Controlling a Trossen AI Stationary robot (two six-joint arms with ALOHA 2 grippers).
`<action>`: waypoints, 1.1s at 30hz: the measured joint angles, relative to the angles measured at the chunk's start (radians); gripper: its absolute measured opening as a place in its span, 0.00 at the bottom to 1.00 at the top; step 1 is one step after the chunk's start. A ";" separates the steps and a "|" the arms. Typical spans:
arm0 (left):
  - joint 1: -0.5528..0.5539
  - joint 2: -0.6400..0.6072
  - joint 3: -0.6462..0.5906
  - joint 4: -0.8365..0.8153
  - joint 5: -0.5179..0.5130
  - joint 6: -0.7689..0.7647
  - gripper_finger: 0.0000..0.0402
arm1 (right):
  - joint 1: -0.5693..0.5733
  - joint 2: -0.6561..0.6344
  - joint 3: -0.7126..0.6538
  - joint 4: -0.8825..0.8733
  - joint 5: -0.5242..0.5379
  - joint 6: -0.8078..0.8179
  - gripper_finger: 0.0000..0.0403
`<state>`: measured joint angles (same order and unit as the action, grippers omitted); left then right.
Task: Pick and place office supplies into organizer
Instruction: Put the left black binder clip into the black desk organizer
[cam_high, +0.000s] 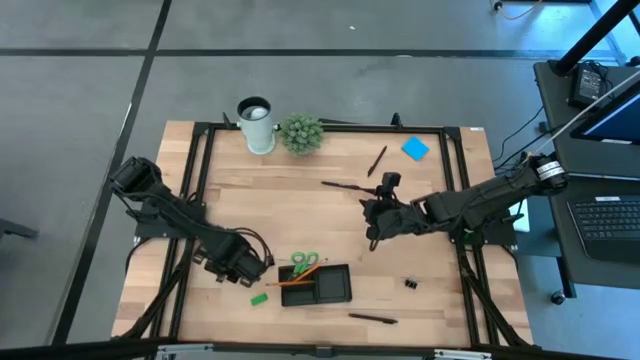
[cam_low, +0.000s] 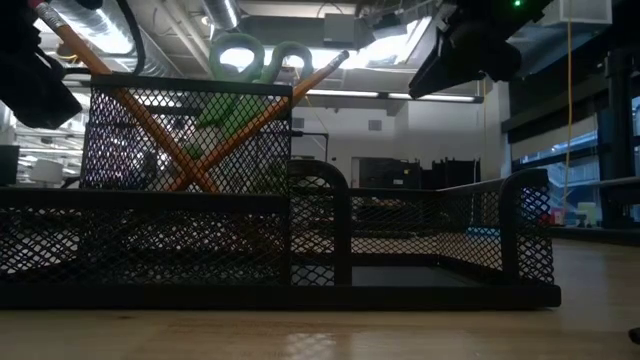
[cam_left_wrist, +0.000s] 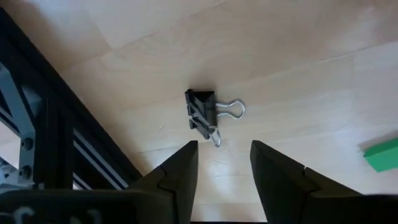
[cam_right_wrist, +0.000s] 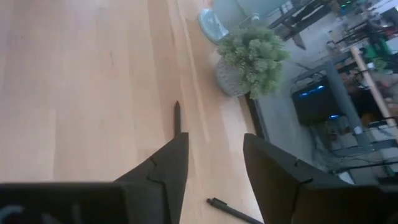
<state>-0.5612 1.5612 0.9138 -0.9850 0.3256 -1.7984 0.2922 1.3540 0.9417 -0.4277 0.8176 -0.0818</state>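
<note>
Left wrist view shows the left pincer (cam_left_wrist: 224, 171) spread, empty, above a binder clip (cam_left_wrist: 202, 114) on the counter (cam_left_wrist: 298, 74).

We see the left end effector (cam_left_wrist: 224, 165) low, fingers parted; the right end effector (cam_right_wrist: 214, 162) hangs mid-desk, fingers parted.

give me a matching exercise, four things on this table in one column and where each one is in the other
Things:
1. scissors
2. sticky pad
3. eraser
4. plant

Places:
A. on the wood left of the organizer
B. beside the white cup at the far edge
C. standing in the organizer with pencils
D. far right corner, beyond the right arm

Pairs: 1-C, 2-D, 3-A, 4-B
</note>
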 joint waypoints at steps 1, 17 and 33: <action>-0.004 0.000 0.000 -0.002 0.000 -0.011 0.36 | -0.005 0.000 0.000 0.001 -0.014 0.000 0.39; -0.032 0.120 -0.008 -0.008 -0.002 -0.040 0.36 | -0.081 0.001 0.000 0.020 -0.087 0.002 0.39; -0.032 0.166 -0.004 0.047 0.060 0.000 0.12 | -0.081 0.001 0.000 0.020 -0.089 0.003 0.39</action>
<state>-0.5930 1.7267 0.9096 -0.9385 0.3853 -1.7986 0.2111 1.3548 0.9413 -0.4077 0.7284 -0.0792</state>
